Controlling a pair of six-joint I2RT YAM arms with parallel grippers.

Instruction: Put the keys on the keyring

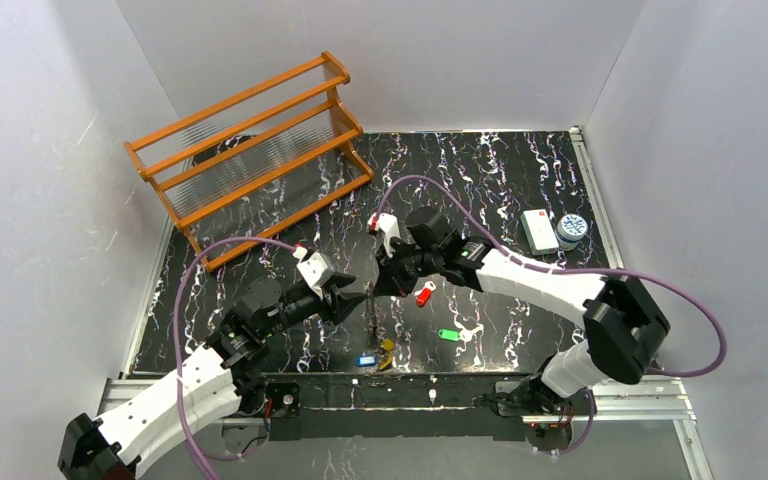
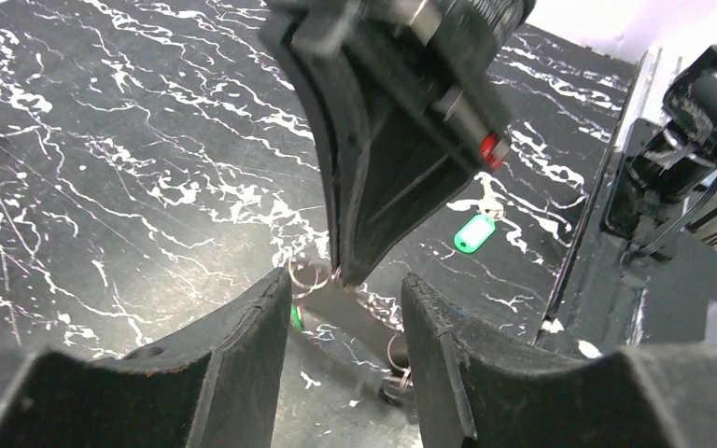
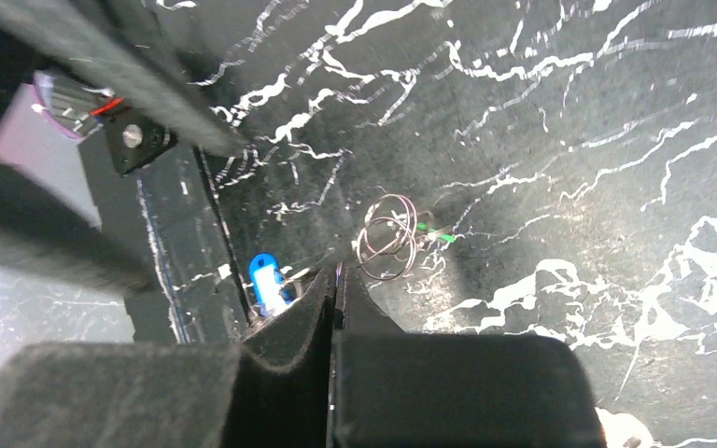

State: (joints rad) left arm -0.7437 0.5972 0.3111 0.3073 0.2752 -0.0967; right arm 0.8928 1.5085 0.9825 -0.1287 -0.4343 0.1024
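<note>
1. My right fingers [image 3: 280, 350] are pressed flat together with no gap showing. Their tips point down at the black marbled bench [image 1: 520, 170], near its middle and towards the near side.
2. The keyring [image 3: 387, 240] shows as thin overlapping wire loops just beyond those closed tips. A fine line of wire runs into the seam between the fingers, but I cannot tell whether it is pinched there.
3. My left fingers [image 2: 243, 364] stand roughly half apart and face the right pair tip to tip. In the gap between them are wire loops and a blurred grey strip. There is a glint of green against the inner face of one finger. I cannot see either pad pressing on any of these.
4. From above, a thin dark piece hangs straight down where the two pairs of fingers meet.
5. The red key [image 1: 424, 294] lies on the bench just right of my right fingers.
6. The green key [image 1: 448, 335] lies further right and nearer.
7. The blue key [image 1: 366, 360] and the yellow key [image 1: 387, 352] lie just beside each other at the near edge.
8. A wooden rack [image 1: 250, 150] stands at the far left. A white box [image 1: 539, 230] and a round tub [image 1: 571, 230] sit side by side at the far right.
</note>
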